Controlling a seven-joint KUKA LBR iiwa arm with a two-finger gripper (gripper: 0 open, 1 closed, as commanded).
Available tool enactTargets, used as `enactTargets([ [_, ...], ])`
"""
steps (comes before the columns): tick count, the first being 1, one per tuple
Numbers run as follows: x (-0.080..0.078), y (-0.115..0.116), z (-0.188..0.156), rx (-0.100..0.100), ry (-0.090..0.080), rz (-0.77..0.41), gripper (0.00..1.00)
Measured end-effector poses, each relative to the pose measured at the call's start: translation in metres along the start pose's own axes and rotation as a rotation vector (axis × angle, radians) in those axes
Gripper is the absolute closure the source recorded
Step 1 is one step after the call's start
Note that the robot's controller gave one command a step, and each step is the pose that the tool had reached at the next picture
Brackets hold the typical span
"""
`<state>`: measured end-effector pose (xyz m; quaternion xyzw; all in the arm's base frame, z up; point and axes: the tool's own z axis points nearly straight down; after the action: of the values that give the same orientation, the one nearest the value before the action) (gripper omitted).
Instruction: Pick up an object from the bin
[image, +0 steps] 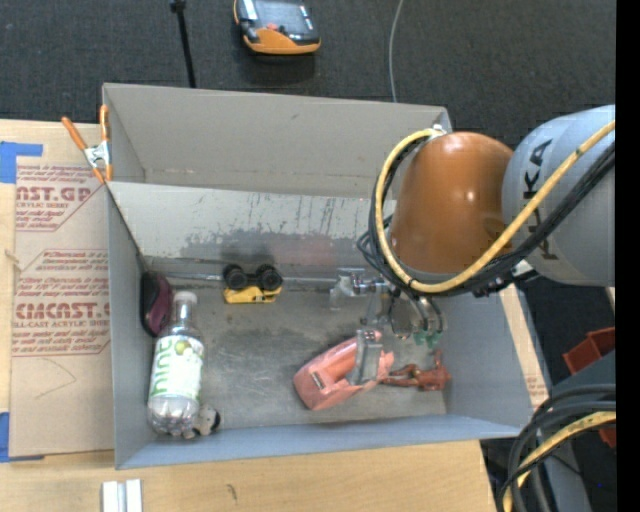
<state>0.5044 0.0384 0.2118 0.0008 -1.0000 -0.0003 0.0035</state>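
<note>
1. Pincer (376, 345) hangs low in the right part of the grey metal bin (250, 135), its tip right at the upper edge of a pink plastic thing (330, 380). I cannot tell how far it is open or whether it grips anything, since its metal parts run together with what lies beneath.
2. Most of the wrist above it is hidden from me by the rounded, glossy orange cover (450, 205), which is ringed by yellow and black cables (379, 200).
3. That pink plastic thing lies tilted on the bin floor at front right. It is blocky with a rounded end, rather like a tape dispenser, and the pincer covers its right end.
4. Just beside it on the right lies a small reddish-brown thing (422, 378), knobbly in outline; I cannot make out its kind.
5. Near the back wall sits a yellow toy car (250, 285) with black wheels, well apart from the pincer.
6. Along the left wall a clear plastic bottle (178, 372) with a green-and-white label lies lengthwise, white cap toward the back. A dark maroon thing (155, 303) lies beside the cap, against the wall, its shape unclear.
</note>
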Motion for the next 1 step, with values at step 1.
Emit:
enactTargets([
  [1,-0.0016,-0.0001,-0.0043,-0.001,-0.008,0.001,0.00],
])
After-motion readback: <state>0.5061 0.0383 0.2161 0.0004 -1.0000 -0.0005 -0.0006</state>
